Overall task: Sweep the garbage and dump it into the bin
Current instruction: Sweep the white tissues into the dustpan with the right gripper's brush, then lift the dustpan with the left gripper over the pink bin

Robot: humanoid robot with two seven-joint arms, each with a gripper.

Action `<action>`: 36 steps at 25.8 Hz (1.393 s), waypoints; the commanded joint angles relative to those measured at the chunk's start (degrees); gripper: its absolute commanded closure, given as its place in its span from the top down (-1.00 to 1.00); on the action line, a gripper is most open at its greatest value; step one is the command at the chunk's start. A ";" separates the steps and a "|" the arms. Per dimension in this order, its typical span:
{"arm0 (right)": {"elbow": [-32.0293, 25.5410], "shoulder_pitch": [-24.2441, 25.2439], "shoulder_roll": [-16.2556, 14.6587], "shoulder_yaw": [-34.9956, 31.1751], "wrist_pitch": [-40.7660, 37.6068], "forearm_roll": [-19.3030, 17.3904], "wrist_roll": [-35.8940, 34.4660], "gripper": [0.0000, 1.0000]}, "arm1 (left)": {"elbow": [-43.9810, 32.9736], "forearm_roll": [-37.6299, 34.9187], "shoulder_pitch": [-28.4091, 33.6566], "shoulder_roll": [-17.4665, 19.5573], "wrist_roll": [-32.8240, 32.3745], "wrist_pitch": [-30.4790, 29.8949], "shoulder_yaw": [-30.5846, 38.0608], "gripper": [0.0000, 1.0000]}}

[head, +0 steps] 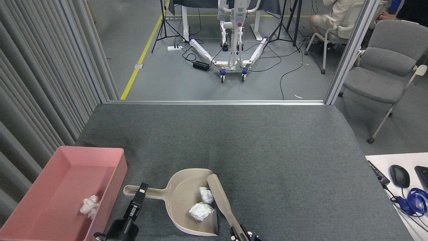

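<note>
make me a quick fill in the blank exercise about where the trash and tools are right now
1. Two tissue wads lie inside the beige ____.
2. One tissue wad already sits in the ____ bin.
3. The brush rests along the pan's open edge, held by the ____ gripper.
4. The left gripper holds the pan by its ____.

Missing words: dustpan; pink; right; handle

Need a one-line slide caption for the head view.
Right gripper holds the brush against two tissue wads in the dustpan; left gripper on its handle; one wad in the pink bin.
</note>
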 commanded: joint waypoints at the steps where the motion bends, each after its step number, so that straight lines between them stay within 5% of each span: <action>1: 0.12 -1.02 2.17 5.02 2.59 -0.02 -0.75 -1.00 | 0.46 -0.01 0.01 -0.01 -0.10 -0.59 0.00 -0.59; 14: -1.28 -3.22 1.21 7.04 6.55 -3.18 -1.10 -1.00 | 0.37 0.16 0.01 -0.01 -0.54 -0.59 0.00 -0.75; 30: -1.37 -4.71 -6.62 -6.41 6.28 -7.23 -2.60 -1.00 | -5.25 9.13 0.44 1.75 -0.45 0.02 -0.27 -0.85; 36: 0.30 -4.89 -10.48 -13.00 3.12 -9.78 -2.77 -1.00 | -7.97 19.15 0.71 4.03 -0.63 0.20 -0.27 -0.99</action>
